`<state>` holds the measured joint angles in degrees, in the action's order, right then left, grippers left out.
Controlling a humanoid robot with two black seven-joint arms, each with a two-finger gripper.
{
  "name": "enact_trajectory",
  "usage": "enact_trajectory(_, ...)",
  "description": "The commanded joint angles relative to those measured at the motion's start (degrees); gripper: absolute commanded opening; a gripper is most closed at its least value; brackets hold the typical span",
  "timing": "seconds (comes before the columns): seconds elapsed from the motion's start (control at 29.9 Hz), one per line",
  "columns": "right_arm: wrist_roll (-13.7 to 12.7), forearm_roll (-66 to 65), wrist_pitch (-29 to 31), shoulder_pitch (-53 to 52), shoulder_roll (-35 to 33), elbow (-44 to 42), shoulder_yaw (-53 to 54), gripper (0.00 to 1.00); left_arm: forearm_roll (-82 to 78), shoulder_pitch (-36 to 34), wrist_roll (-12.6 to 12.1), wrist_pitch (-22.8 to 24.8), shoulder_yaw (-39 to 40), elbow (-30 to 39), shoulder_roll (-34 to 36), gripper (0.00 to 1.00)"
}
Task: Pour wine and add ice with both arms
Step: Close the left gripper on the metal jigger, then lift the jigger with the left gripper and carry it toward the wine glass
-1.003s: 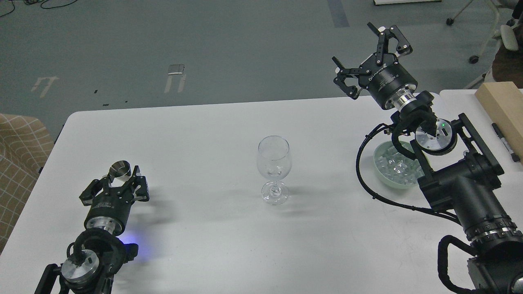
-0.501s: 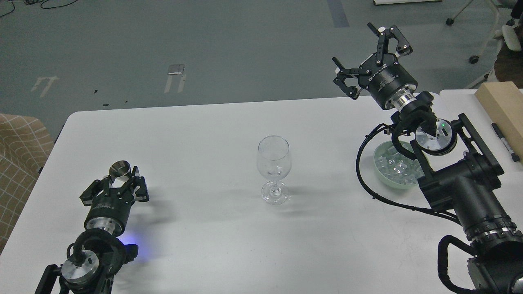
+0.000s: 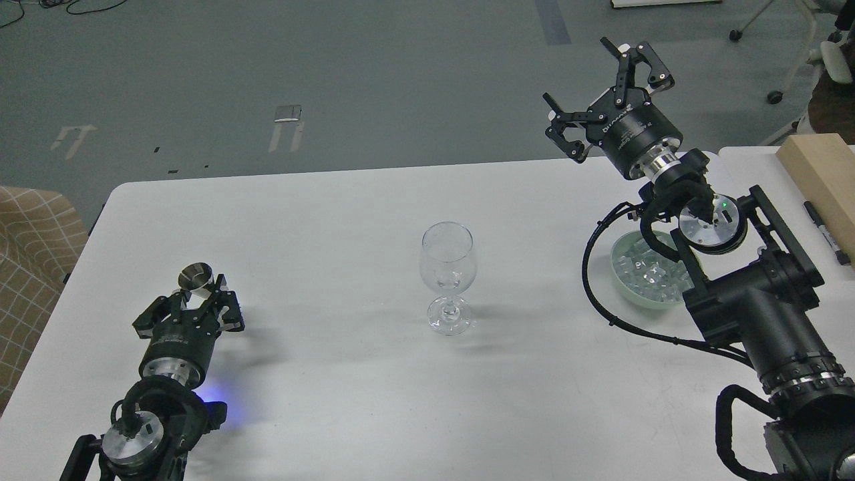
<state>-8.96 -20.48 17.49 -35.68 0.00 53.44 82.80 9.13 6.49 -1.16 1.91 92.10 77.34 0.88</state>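
Observation:
A clear, empty stemmed wine glass (image 3: 447,267) stands upright at the middle of the white table (image 3: 334,200). A pale green bowl (image 3: 626,284) holding several clear ice cubes (image 3: 646,272) sits at the right, partly hidden behind my right arm. My right gripper (image 3: 584,83) is open and empty, raised above the table's far right edge, well above and behind the bowl. A small metal cup (image 3: 195,276) stands at the left. My left gripper (image 3: 196,302) is open, low on the table, its fingers just short of the cup on either side.
A light wooden block (image 3: 821,174) and a black pen (image 3: 825,230) lie on a second table at the far right. A checked brown seat (image 3: 30,260) stands off the left edge. Grey floor and chair legs (image 3: 775,67) lie beyond the table.
My left gripper has come down slightly and closed a little. The cup, the glass and my right arm have not moved.

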Motion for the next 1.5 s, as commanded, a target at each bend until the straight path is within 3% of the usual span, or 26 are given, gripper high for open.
enact_trajectory(0.0, 0.0, 0.0, 0.0, 0.0, 0.0, 0.0, 0.0, 1.0, 0.1, -0.08, -0.07, -0.06, -0.08, 0.0, -0.09, 0.4)
enact_trajectory(0.77, 0.0, 0.0, 0.0, 0.09, 0.0, 0.09, 0.0, 1.0, -0.17, 0.1, 0.46, 1.34, 0.01, 0.0, -0.09, 0.27)
enact_trajectory(1.04, 0.0, 0.0, 0.0, 0.09, 0.0, 0.18, 0.0, 1.0, -0.26, 0.19, 0.46, 2.4, 0.01, 0.0, -0.17, 0.19)
enact_trajectory(1.17, 0.0, 0.0, 0.0, 0.09, 0.0, 0.09, 0.0, 1.0, -0.26, 0.19, 0.64, 2.83, -0.08, 0.0, -0.26, 0.11)
enact_trajectory(1.47, 0.0, 0.0, 0.0, 0.0, 0.0, 0.09, 0.0, 1.0, -0.26, -0.16, 2.48, 4.68, -0.17, 0.09, -0.17, 0.04)
